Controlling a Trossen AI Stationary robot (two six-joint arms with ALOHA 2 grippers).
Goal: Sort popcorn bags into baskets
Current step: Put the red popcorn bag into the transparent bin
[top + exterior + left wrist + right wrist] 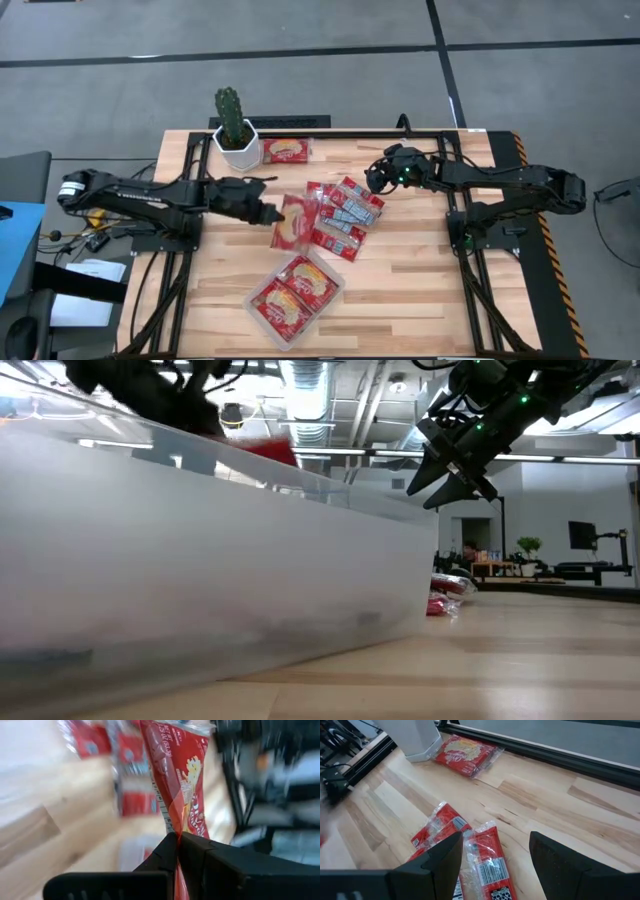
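My left gripper (268,212) is shut on a red popcorn bag (293,222) over the table's middle, between the pile and the tray. In the low view that bag (268,449) shows above the tray wall. Several more red bags (345,212) lie flat in a loose pile on the wood. My right gripper (378,182) hovers open over the pile's right end, and its fingers stand apart above the bags (487,862). The clear tray (254,297) sits near the table's near edge and holds two bags (297,288). One bag (285,150) lies by the cactus pot. My left gripper pinches the red bag between its two fingers (167,851) at one end of the packet (176,827). The fingers come from the table's left. The bag reaches forward past the fingertips, its printed face aslant in the wrist view, and is lifted clear of the table.
A white pot with a cactus (236,138) stands at the far left of the table, also seen in the right wrist view as the pot (415,737) with a bag (465,750) beside it. Black frame rails (470,250) run along the table's sides. Bare wood (420,290) lies right of the tray.
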